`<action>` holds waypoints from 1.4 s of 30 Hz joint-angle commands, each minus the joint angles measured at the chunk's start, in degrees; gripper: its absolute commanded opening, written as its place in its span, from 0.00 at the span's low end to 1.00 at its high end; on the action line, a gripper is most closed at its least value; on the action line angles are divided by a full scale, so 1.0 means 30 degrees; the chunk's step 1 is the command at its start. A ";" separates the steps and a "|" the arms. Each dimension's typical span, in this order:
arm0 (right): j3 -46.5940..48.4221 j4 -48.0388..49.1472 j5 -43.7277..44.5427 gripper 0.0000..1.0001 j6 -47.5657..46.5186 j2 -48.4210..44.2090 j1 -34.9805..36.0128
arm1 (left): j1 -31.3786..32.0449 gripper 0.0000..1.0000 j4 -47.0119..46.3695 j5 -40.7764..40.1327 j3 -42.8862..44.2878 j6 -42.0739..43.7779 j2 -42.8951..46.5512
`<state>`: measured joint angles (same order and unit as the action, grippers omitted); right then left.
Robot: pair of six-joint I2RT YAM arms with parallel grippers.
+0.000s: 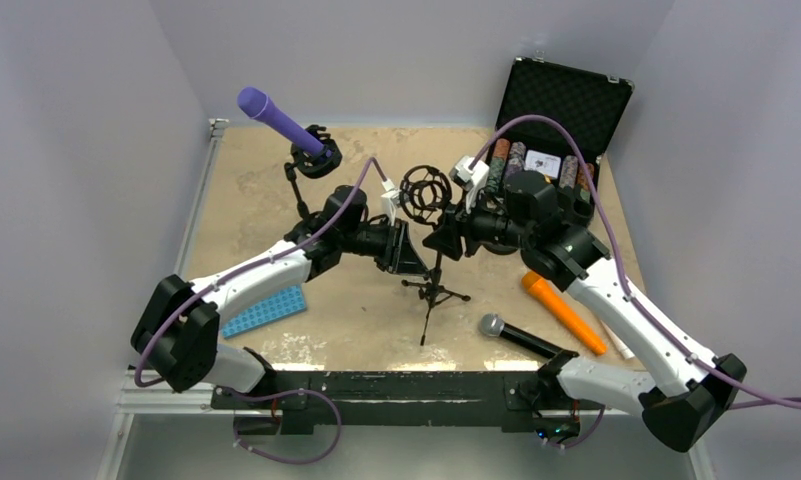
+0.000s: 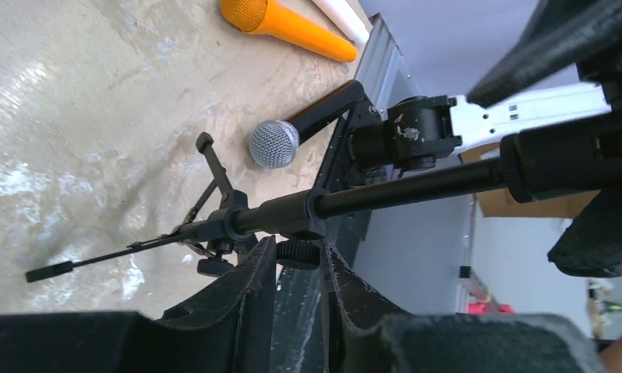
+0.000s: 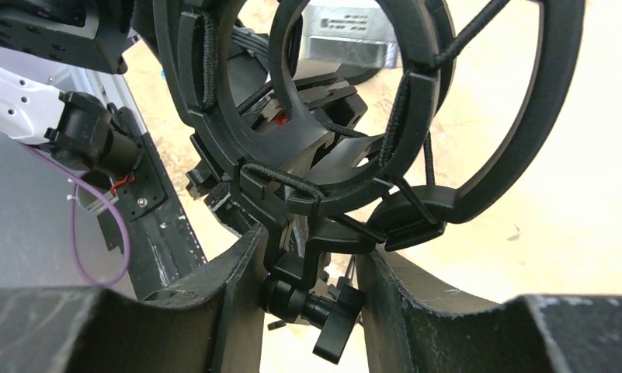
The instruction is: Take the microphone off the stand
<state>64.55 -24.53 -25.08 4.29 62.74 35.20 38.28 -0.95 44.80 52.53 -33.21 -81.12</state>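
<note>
A small black tripod stand [image 1: 434, 290] stands mid-table with an empty ring shock mount [image 1: 425, 192] on top. A black microphone with a silver grille [image 1: 521, 337] lies on the table in front of it, also in the left wrist view [image 2: 273, 144]. My left gripper [image 1: 408, 258] [image 2: 298, 247] is shut on the knurled knob under the stand's pole [image 2: 385, 193]. My right gripper [image 1: 444, 240] [image 3: 314, 245] is shut on the mount's pivot joint and wing knob [image 3: 335, 322], below the mount's rings [image 3: 354, 101]. A purple microphone [image 1: 279, 120] sits in a second stand [image 1: 298, 190] at the back left.
An orange microphone [image 1: 564, 312] [image 2: 288, 22] lies right of the black one, with a white stick [image 1: 616, 340] beside it. A blue rack [image 1: 264, 311] lies front left. An open black case [image 1: 564, 95] with chips stands at the back right.
</note>
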 commanded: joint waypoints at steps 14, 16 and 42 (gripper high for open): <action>-0.4878 0.4952 0.1843 0.00 -0.2129 -0.2247 0.0015 | -0.0216 0.05 -0.5651 0.2947 0.0931 -0.7294 -0.1960; -0.4881 0.5230 0.2148 0.00 -0.1919 -0.2277 0.0015 | -0.0246 0.33 -0.4247 0.1960 0.0692 -0.6285 -0.1394; -0.2458 0.7725 0.3537 0.00 -0.2159 -0.1751 0.0015 | -0.0227 0.62 -0.8002 -0.3528 -0.5003 0.1759 0.1922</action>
<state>53.71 -5.98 -17.12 -0.64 58.24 35.31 37.63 -19.25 35.42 37.78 -30.94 -76.16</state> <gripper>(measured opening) 0.437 0.620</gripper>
